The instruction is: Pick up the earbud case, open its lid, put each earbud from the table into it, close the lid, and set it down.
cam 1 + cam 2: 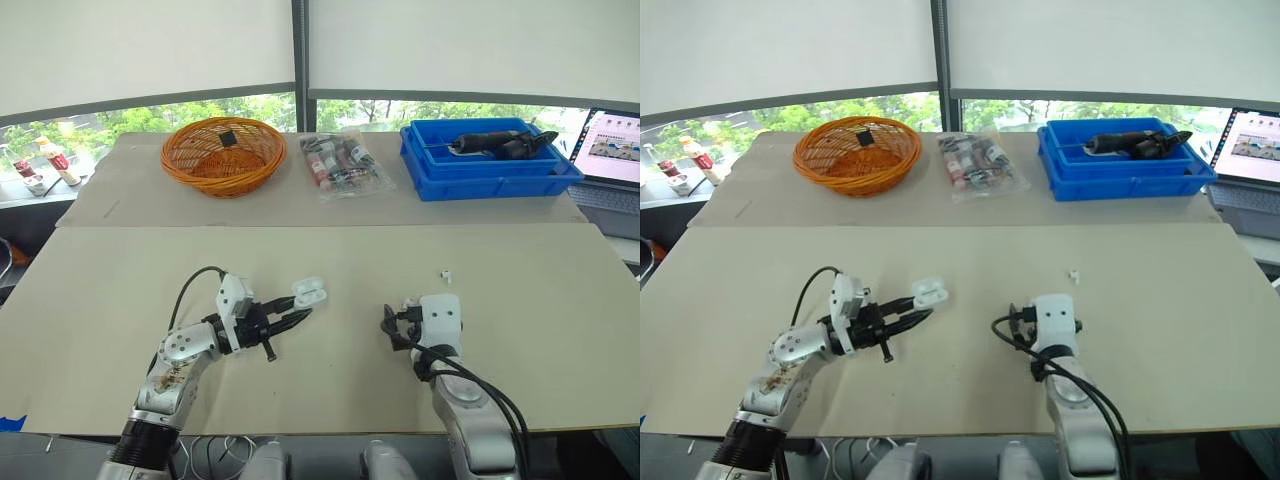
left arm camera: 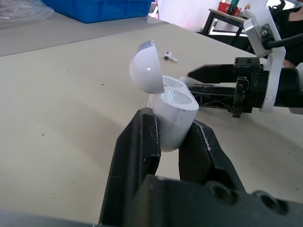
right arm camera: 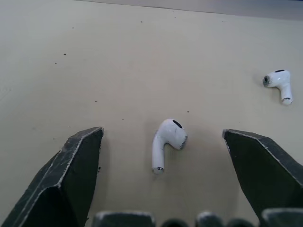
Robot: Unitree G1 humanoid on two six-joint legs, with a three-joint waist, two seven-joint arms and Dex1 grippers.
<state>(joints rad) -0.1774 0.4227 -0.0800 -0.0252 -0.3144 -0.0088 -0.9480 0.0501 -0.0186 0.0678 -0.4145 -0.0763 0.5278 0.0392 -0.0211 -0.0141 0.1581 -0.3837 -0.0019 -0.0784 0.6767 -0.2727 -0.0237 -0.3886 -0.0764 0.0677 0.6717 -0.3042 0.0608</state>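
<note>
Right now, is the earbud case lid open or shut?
Open. The lid is tipped back off the earbud case held by the left gripper.

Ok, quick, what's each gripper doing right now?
Left gripper: shut on the small white plastic earbud case, lid open.
Right gripper: open, holding nothing.

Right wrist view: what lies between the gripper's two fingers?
One earbud lies on the table between the fingers of the open right gripper, untouched, in the right wrist view; the other earbud lies outside them.
</note>
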